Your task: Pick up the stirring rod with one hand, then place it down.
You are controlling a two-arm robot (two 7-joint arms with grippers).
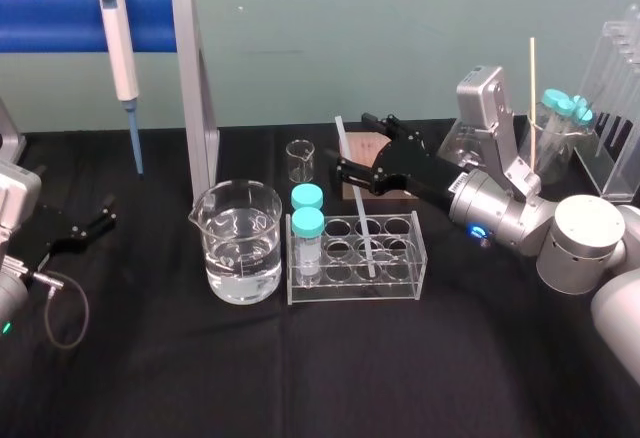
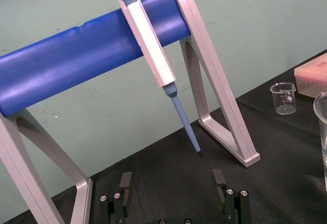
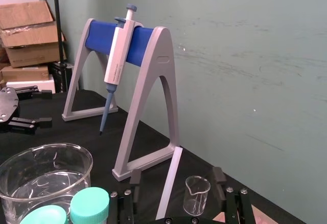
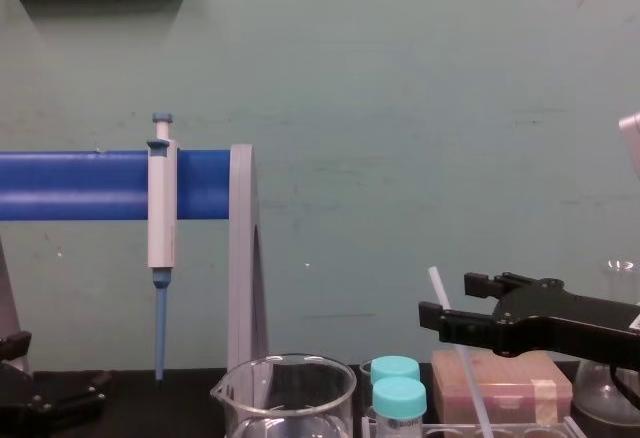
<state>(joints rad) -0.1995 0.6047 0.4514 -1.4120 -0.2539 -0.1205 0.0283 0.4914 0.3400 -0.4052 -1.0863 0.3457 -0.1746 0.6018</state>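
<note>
The stirring rod (image 1: 365, 233) stands tilted in a clear tube rack (image 1: 400, 283) on the black surface (image 1: 300, 378). Its lower end sits in one of the rack's holes and its top leans away toward the back wall.

The right end effector (image 1: 355, 143) reaches in from the right, above the rack and level with the upper part of the rod. Its 2 fingers are spread wide. In the right wrist view the rod (image 3: 169, 185) runs up between them with a gap on each side, so it holds nothing.

2 teal-capped vials (image 1: 307, 223) stand at the rack's left end. A large beaker (image 1: 240, 243) with clear liquid is just beside the rack, and a small empty beaker (image 1: 300, 161) sits behind.

The left end effector (image 1: 100, 216) rests low at the left edge of the surface, open and empty, well apart from the rack. It faces the pipette (image 2: 153, 55) hanging on its blue-barred stand (image 2: 66, 65).
</note>
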